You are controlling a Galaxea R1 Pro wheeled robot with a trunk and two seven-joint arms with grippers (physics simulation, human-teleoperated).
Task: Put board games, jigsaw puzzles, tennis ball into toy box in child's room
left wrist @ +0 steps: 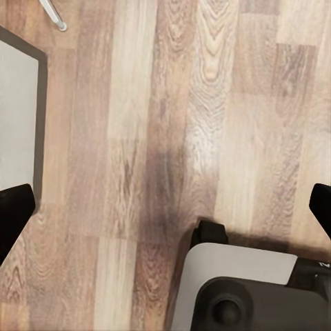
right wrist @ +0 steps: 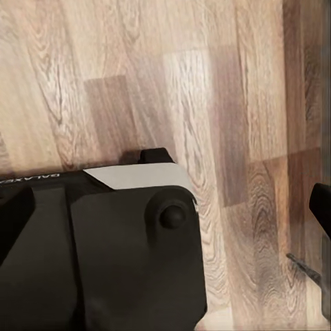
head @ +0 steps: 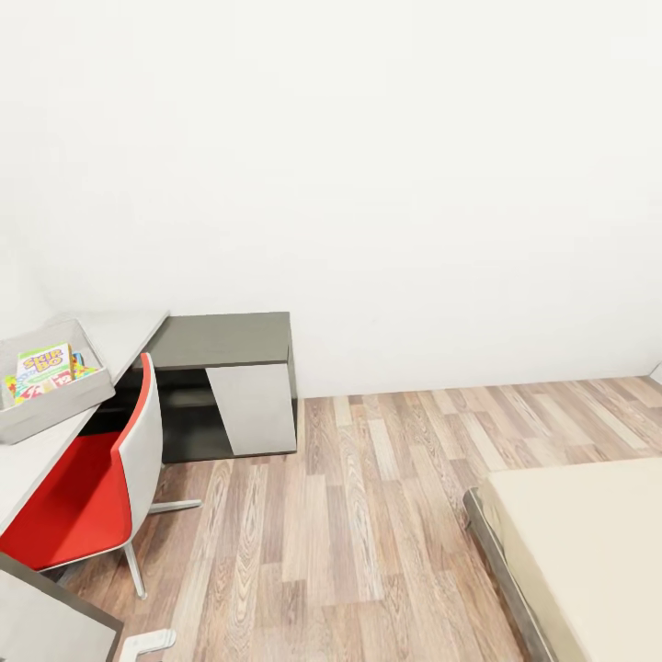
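I am between places, facing the white wall with the table (head: 55, 441) off to my left and the corner of the bed (head: 588, 542) low on my right. The toy box (head: 55, 405) sits on the table near its edge, and a yellow-green board game (head: 44, 362) lies in it on top of other colourful things; I think some are puzzles, but they are too small to tell. The red chair (head: 83, 506) stands tucked against the table, which will crowd me if I reach from that side. The stretch of mattress I can see is bare. Both my arms hang low and point down at the floor (head: 368, 515), kept in close for travelling. My left gripper (left wrist: 165, 207) has its fingers spread wide with nothing but planks between them. Of my right gripper (right wrist: 321, 210) I see both dark fingertips, one at each side of the frame, so it is wide open.
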